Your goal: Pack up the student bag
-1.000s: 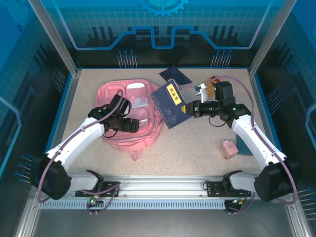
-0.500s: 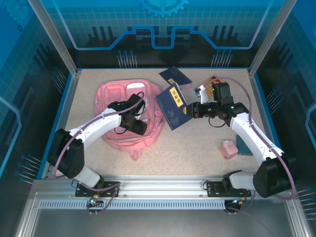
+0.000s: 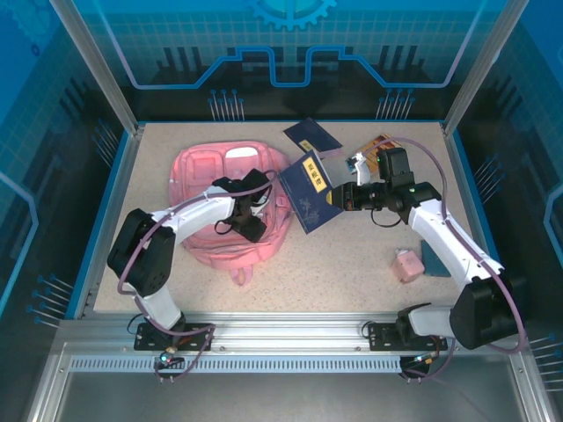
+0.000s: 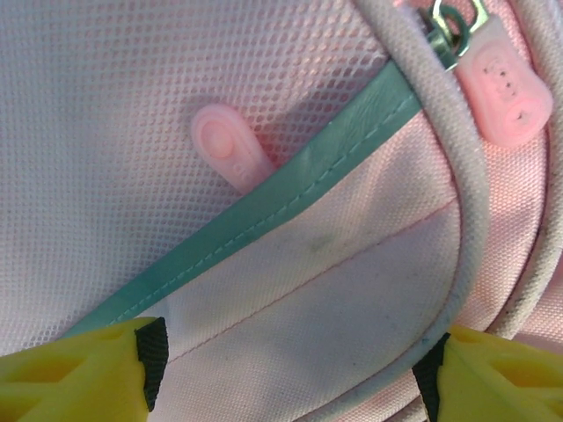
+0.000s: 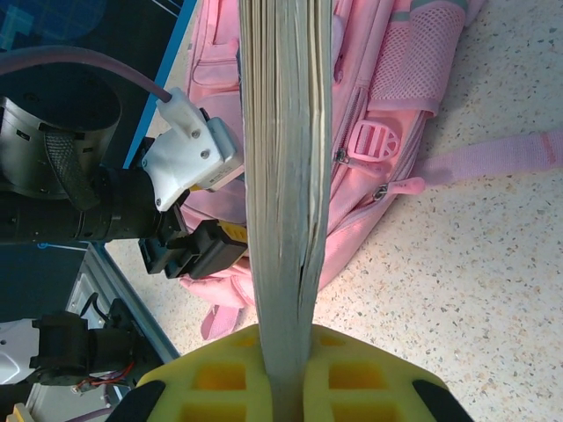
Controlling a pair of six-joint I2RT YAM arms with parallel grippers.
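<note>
While the student bag (image 3: 201, 176) lies flat on the worktop (image 3: 352, 255), left of centre, my left fingers (image 4: 79, 374) stand apart directly over its front, on the side nearest the middle of the worktop. From the left wrist camera I see the two yellow tips at the bottom corners, with pink fabric spanning the whole gap between them. That fabric includes a mesh pocket edged by a teal trim (image 4: 290, 189), a pale piping cord and a pink zip pull (image 4: 230, 156) farther from the tips. Nothing is caught between those fingers (whether the tips press on the cloth I cannot tell).

My right fingers (image 5: 220, 374) are clamped on a dark blue book (image 3: 305, 189), pinching one edge so it stands edge-on in the right wrist view. In the top view the book hangs tilted, its left edge meeting the bag's right side. The bag lies beyond the book, clear of those fingers. A second dark blue booklet (image 3: 312, 134) lies near the far edge, and a small pink object (image 3: 405, 264) rests well apart on the right.
</note>
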